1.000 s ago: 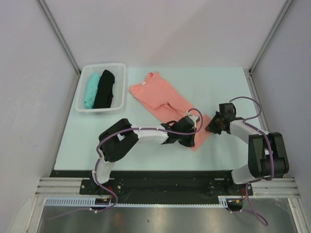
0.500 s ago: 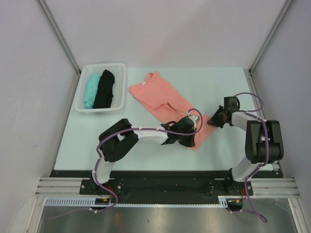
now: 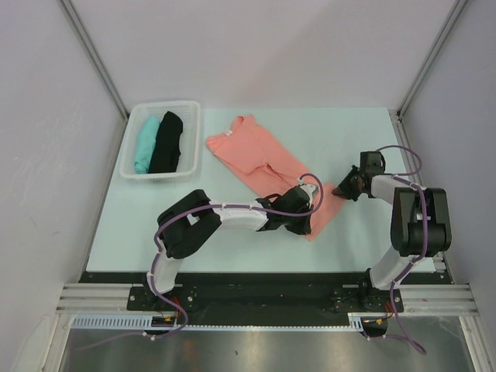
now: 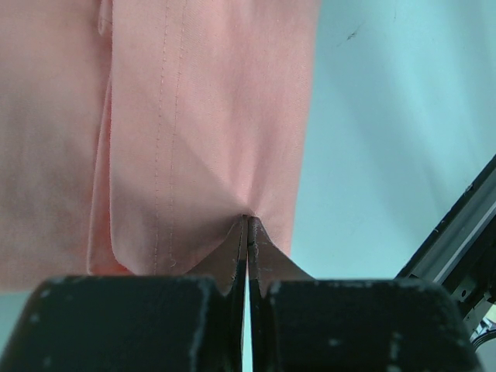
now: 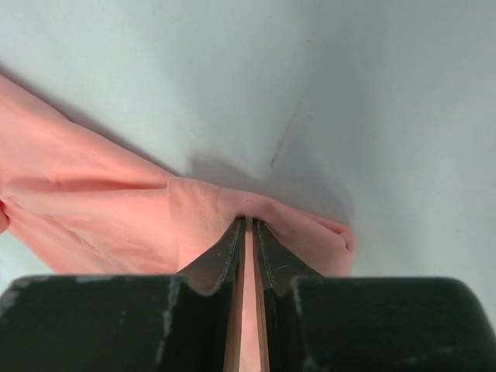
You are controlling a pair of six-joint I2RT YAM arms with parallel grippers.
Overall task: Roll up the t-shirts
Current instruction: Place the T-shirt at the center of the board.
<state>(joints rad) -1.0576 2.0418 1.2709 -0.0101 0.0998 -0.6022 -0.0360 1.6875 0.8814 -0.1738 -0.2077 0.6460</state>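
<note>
Pink t-shirt (image 3: 256, 155), one, teal t-shirt (image 3: 144, 144), one, black t-shirt (image 3: 166, 143), one

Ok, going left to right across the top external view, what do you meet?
First the teal t-shirt → black t-shirt → salmon-pink t-shirt → right gripper, at that shirt's right corner.

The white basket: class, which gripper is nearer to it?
Left. The left gripper, shut on the pink t-shirt, sits right of the basket; the right gripper pinches the same shirt farther right.
</note>
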